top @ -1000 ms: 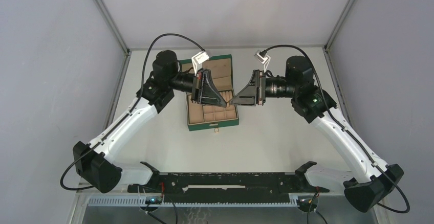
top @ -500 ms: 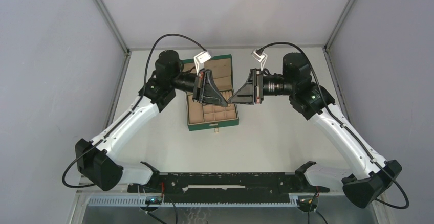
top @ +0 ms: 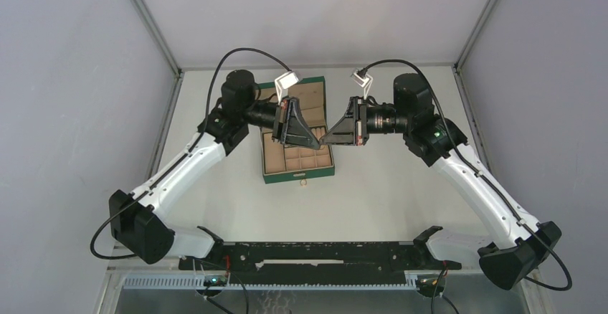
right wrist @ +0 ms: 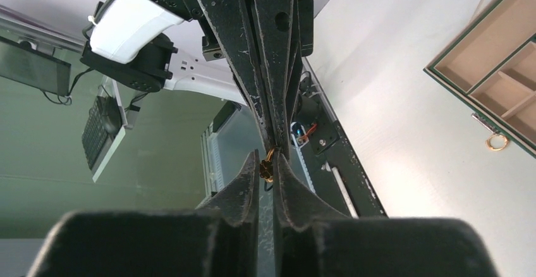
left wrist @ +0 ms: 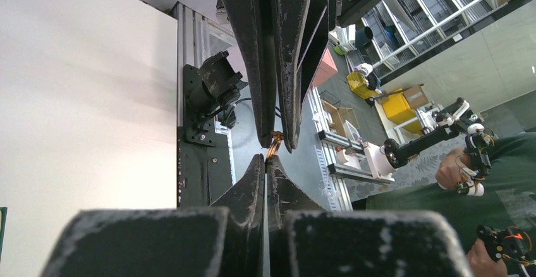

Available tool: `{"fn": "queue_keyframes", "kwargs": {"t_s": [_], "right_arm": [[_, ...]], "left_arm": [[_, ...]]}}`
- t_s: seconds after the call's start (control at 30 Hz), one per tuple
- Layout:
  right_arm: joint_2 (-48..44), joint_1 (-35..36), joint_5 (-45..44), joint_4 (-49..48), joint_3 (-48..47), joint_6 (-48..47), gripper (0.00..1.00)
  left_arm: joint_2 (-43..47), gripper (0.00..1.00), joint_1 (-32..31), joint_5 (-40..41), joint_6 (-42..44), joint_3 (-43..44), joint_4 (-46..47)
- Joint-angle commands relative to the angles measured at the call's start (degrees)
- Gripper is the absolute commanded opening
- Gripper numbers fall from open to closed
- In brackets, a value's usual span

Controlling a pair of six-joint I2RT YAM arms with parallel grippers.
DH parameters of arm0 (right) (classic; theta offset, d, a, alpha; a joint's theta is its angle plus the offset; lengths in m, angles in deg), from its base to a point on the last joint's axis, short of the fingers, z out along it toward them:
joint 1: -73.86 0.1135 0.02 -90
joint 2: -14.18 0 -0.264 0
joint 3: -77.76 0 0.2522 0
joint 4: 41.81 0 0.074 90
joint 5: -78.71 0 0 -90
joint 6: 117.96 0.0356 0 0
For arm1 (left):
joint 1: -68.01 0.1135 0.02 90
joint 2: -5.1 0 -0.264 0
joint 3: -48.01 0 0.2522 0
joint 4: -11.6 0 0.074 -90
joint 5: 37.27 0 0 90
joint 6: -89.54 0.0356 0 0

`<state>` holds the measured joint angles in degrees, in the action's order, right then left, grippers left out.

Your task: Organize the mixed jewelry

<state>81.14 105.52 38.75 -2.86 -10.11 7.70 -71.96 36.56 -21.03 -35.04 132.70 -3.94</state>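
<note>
Arms reach in from both sides and meet tip to tip above the dark green box (top: 297,176), which sits open on the table (top: 373,199) toward its far end.

The left gripper (top: 317,144) comes in from the left, and in its own wrist view (left wrist: 266,160) its fingers are pressed together to a hairline slit. Right at their tips, touching them, is a small gold-coloured piece (left wrist: 275,143). Whether the left fingers actually pinch it cannot be told.

The right gripper (top: 323,140) comes in from the right. In its wrist view (right wrist: 268,163) the fingers are nearly closed with only a narrow gap, and the gold-coloured piece (right wrist: 268,165) sits in that gap, clamped between the two tips. The piece hangs in the air over the near right part of the box, where the two sets of tips meet.

Further right in the right wrist view, a gold-coloured ring (right wrist: 497,141) lies flat on the table, just beside the outer wall of the box (right wrist: 480,49) and well apart from both grippers.
</note>
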Motion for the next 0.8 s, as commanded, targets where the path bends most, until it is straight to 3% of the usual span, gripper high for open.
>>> {"fn": "queue_keyframes", "kwargs": {"t_s": [0.0, 0.07, 0.17, 0.3, 0.43, 0.5, 0.77], "right_arm": [[0.1, 0.4, -0.4, 0.1, -2.4, -1.9, 0.08], [0.1, 0.2, -0.7, 0.6, -2.4, -2.3, 0.01], [0.0, 0.0, -1.6, 1.5, -2.5, -2.8, 0.00], [-0.2, -0.6, -2.9, 2.3, -2.4, -3.1, 0.00], [0.1, -1.1, -4.1, 3.2, -2.4, -3.4, 0.00], [0.3, -1.3, -5.2, 3.5, -2.4, -3.5, 0.00], [3.3, -1.4, -8.3, 1.2, -2.4, -2.3, 0.00]], "left_arm": [[-0.2, 0.00, -0.3, -0.9, -0.7, 3.3, 1.5], [-0.5, 0.00, -0.2, -1.1, -0.5, 3.6, 1.5], [-1.0, 0.03, -0.1, -2.2, -0.2, 4.1, 1.5], [-1.3, 0.30, 0.2, -3.0, -0.3, 4.5, 1.5], [-0.3, 0.44, 1.8, -2.5, 0.2, 4.3, 1.4], [0.5, 0.59, 3.5, -2.1, 2.0, 4.3, -0.9], [3.7, 0.65, 9.4, 2.1, 8.9, 2.9, -12.5]]}}
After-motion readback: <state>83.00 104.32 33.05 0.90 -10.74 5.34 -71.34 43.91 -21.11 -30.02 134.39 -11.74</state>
